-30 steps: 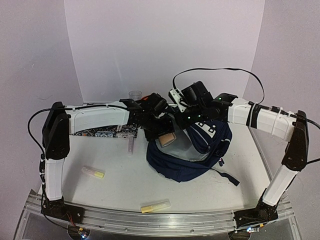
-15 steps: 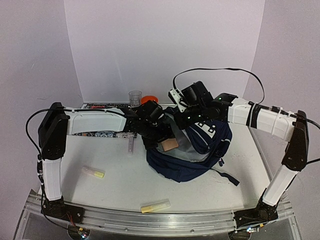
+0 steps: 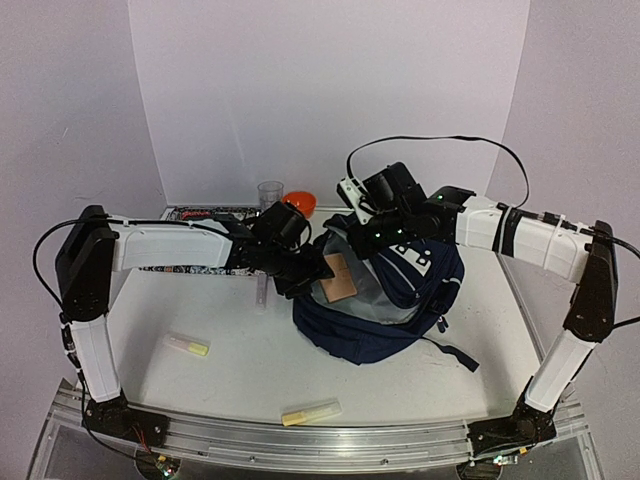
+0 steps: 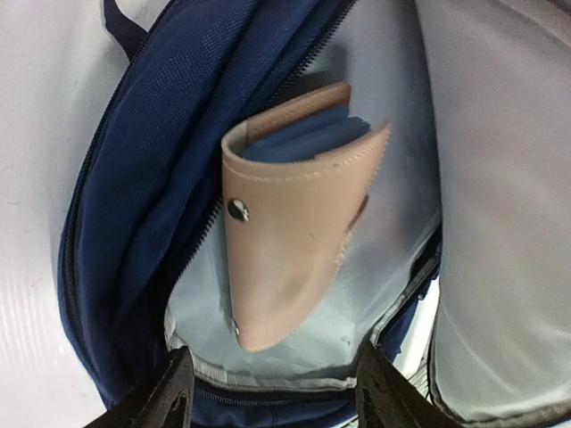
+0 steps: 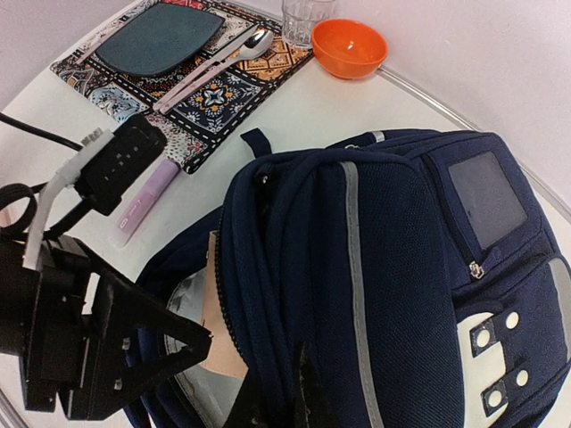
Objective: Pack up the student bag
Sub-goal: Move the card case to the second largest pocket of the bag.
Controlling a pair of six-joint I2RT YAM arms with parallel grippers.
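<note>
- left gripper (image 4: 272, 385): fingers spread apart, let go, nothing pinched between them.
- just ahead of those fingers: a tan case (image 4: 299, 241) with a small snap, stood on end in the mouth of the student bag (image 4: 134, 178), leaning on the blue side, touching neither finger.
- all round the case: soft blue cloth and pale grey lining (image 4: 500, 178), bag lying on the table (image 3: 250, 370) with its mouth wide open.
- right gripper (image 5: 281, 401): clenched tight on the top lip of the bag's mouth, holding that lip up.
- probably light and floppy, with little inside so far; likely to sag shut if the lip is dropped.
- not slippery and not easy to break, but sure to bend and fold under a push.
- best to grab the thick rim by the zip, or the little loop handle (image 5: 254, 141) at the top; thin lining would likely just bunch up.
- better to pinch only one layer, so the mouth is not squeezed closed.
- farther out, past the right fingers: a purple pen (image 5: 147, 201), then a patterned mat (image 5: 223, 89), an orange bowl (image 5: 350, 46) and a clear glass (image 5: 308, 13).
- well apart from both grippers, near the front edge: two yellow markers (image 3: 187, 345) (image 3: 311, 412).
</note>
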